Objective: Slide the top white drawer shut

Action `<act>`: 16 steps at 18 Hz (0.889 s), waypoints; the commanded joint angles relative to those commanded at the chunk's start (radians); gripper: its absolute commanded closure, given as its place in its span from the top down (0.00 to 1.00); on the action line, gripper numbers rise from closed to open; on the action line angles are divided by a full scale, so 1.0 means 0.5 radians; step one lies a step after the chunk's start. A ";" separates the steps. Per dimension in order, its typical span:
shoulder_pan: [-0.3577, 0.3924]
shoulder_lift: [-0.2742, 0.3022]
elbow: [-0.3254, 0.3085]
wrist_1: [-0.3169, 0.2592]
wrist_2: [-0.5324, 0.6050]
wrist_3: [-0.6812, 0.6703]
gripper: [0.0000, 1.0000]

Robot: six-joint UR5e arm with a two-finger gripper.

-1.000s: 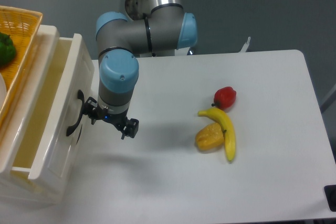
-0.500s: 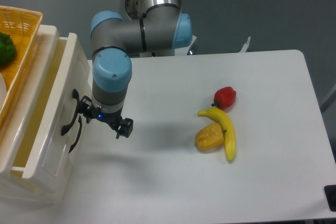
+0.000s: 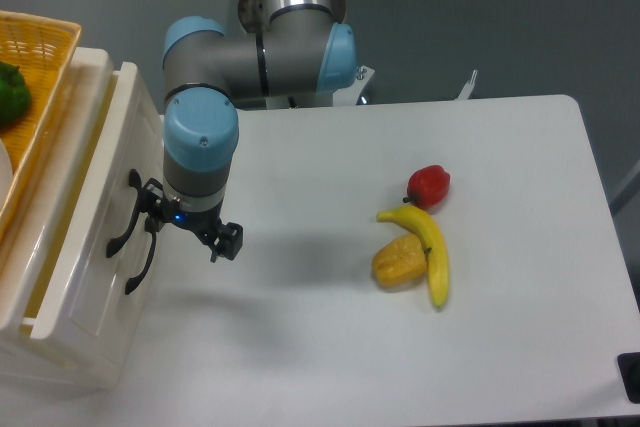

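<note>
The top white drawer (image 3: 92, 209) stands partly open at the left edge, its pale inside (image 3: 45, 247) still showing. Its black curved handle (image 3: 120, 225) is on the panelled front. A second black handle (image 3: 140, 265) of the lower drawer shows just below it. My gripper (image 3: 187, 229) points down right beside the drawer front, with one finger (image 3: 150, 209) against the handle area and the other finger (image 3: 228, 241) out over the table. The jaws look spread and hold nothing.
A woven yellow basket (image 3: 45, 42) with a green pepper (image 3: 8, 89) sits on top of the drawer unit. A red pepper (image 3: 429, 185), a banana (image 3: 431, 247) and a yellow pepper (image 3: 398, 260) lie on the white table (image 3: 320, 347) at the right.
My gripper has moved left, and the top drawer's front has slid left with it, so less of the drawer's inside shows. The lower handle has come into view.
</note>
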 joint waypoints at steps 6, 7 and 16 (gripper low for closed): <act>-0.021 0.000 0.006 0.000 -0.003 -0.061 1.00; -0.031 0.000 0.006 0.000 -0.003 -0.061 1.00; -0.018 0.012 0.006 0.000 0.003 -0.061 1.00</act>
